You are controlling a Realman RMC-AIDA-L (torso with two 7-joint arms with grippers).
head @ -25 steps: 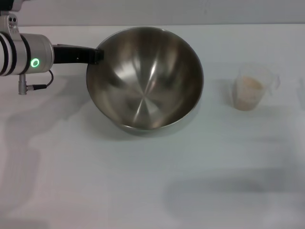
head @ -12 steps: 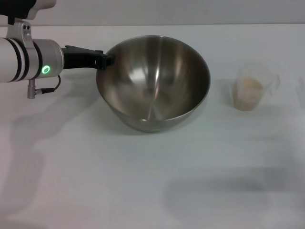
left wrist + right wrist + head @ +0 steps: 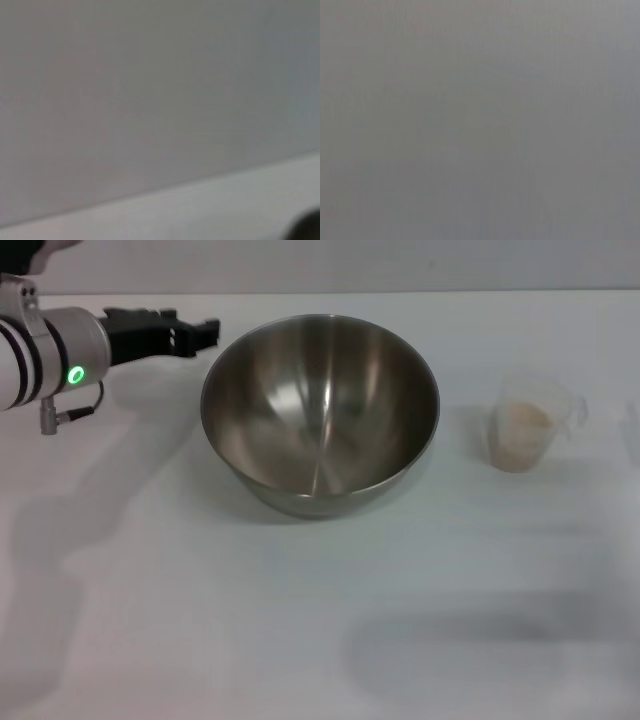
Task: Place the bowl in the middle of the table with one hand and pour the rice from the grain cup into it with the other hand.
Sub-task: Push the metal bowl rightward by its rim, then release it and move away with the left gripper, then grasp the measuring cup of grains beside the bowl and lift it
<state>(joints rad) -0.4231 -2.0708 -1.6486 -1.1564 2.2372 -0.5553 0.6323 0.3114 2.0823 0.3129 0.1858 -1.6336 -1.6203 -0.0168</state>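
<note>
The steel bowl (image 3: pixel 320 410) stands upright on the white table (image 3: pixel 300 610), near the middle and a little toward the far edge, with nothing in it. My left gripper (image 3: pixel 195 326) hovers just left of the bowl's rim, open and clear of it, holding nothing. To the right of the bowl stands the clear grain cup (image 3: pixel 528 425), upright, with pale rice (image 3: pixel 524 420) inside. The right gripper is out of sight in the head view. The right wrist view shows only plain grey surface; the left also shows a pale strip beyond an edge and a dark fingertip.
The table's far edge (image 3: pixel 400 292) runs just behind the bowl and cup. The left arm (image 3: pixel 50 350), with its green ring light, reaches in from the far left. A soft shadow (image 3: pixel 470 645) lies on the near right of the table.
The left gripper carried the bowl a little to the right, set it level on the table, let go of its rim and drew back to the left. The cup has not moved.
</note>
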